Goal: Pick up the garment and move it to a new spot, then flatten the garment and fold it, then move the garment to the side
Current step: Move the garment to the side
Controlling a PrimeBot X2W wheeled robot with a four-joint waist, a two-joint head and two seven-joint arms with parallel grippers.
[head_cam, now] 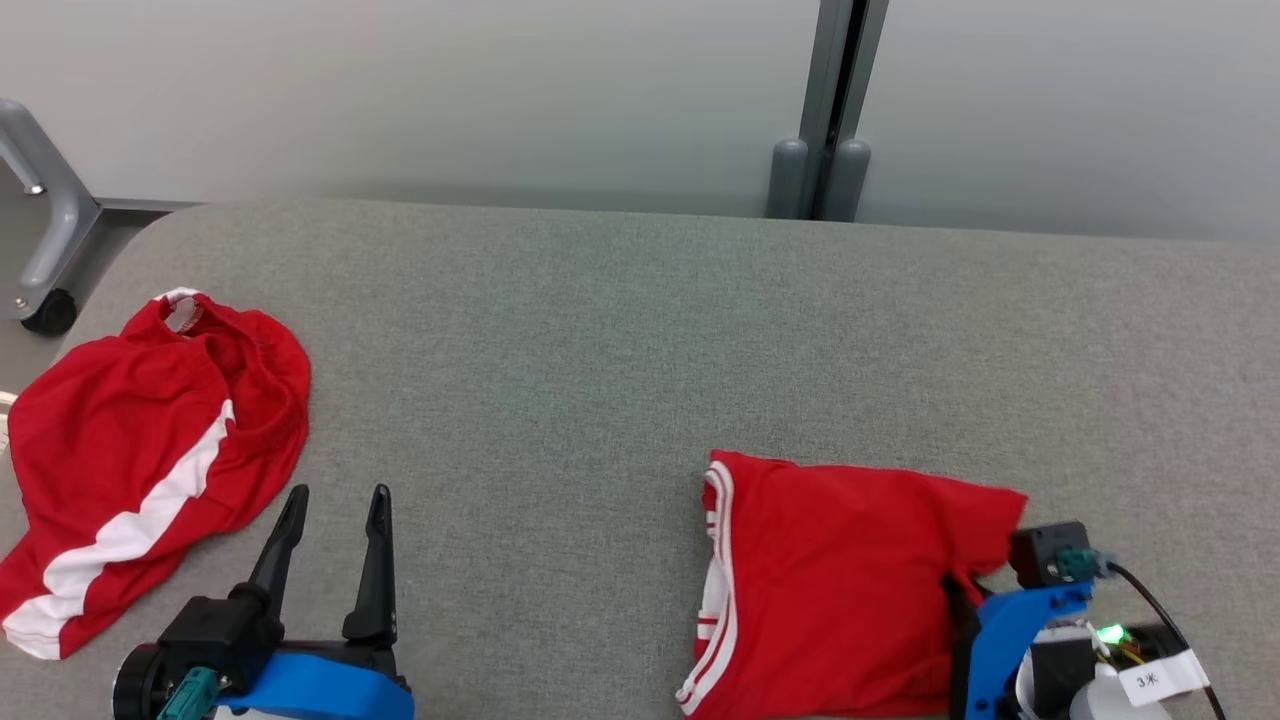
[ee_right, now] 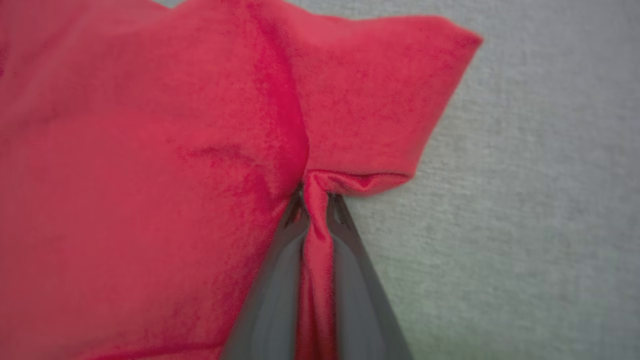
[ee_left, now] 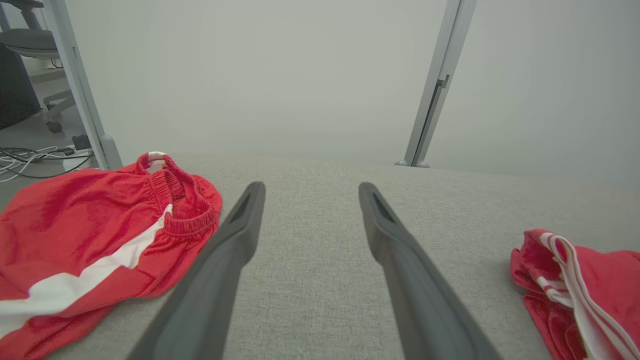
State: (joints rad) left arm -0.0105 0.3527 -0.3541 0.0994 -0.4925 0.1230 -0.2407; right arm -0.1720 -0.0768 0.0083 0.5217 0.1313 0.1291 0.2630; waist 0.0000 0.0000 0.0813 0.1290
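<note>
Grey fabric-topped bench point(head_cam: 600, 330), pale wall behind it.

Right tool point(ee_right: 318, 200): the two dark fingers are pressed together on a bunched ridge of red cloth. They pinch the garment point(ee_right: 150, 175) at its edge, just under a short sleeve-like flap.

In the head view the garment lies folded at the near right of the bench, with white-striped trim down its left edge. The right arm's blue wrist mount point(head_cam: 1015, 625) sits at the garment's right edge, and the cloth hides the fingers there. Most of the garment lies flat on the fabric. Cannot tell whether the pinched fold is lifted.

Left tool point(head_cam: 338, 495): fingers spread wide over bare bench at the near left, pointing away from the robot.

Red shorts point(head_cam: 130, 430) with a white side stripe lie crumpled at the bench's left edge, just beside the left tool. The two red pieces are well apart.
</note>
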